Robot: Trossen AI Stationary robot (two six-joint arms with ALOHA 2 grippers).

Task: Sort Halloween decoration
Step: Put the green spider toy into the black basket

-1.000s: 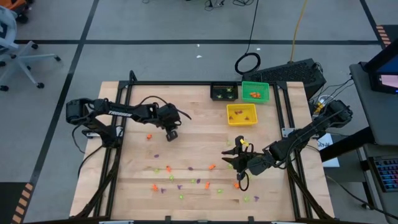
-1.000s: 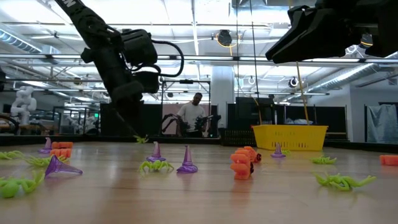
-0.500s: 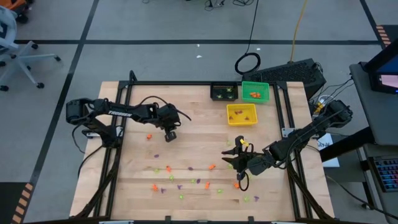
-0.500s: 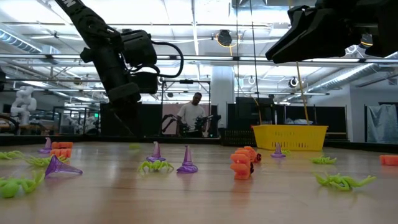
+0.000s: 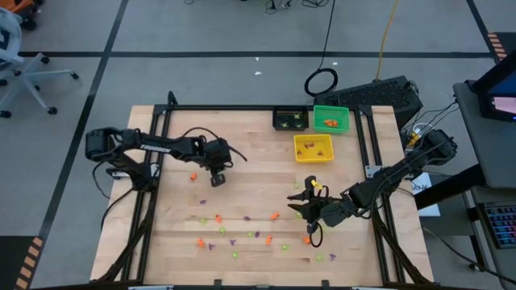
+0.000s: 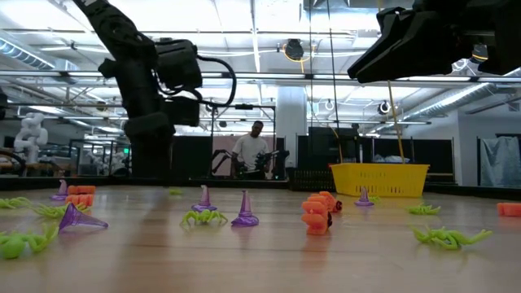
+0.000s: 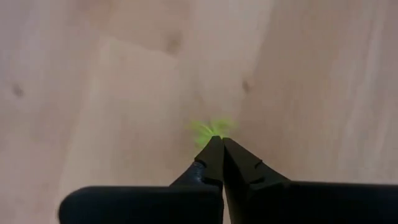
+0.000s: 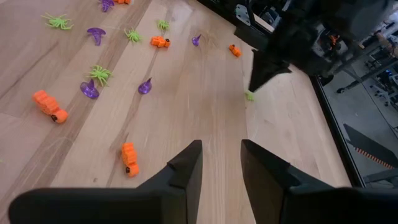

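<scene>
1. Left wrist view shows the left gripper [image 7: 217, 142] pinched shut on nothing, a light-green spider [image 7: 210, 129] lying loose just beyond it, tips low over the bare bench [image 7: 93, 93], well apart from the bins.
2. Risk: only a leg seems caught, so the spider may slip out on lifting.
3. Its legs splay away from the tips; no clear long axis.
4. Right gripper [image 8: 221, 155] hovers partly open, holding nothing, above scattered trinkets.
</scene>
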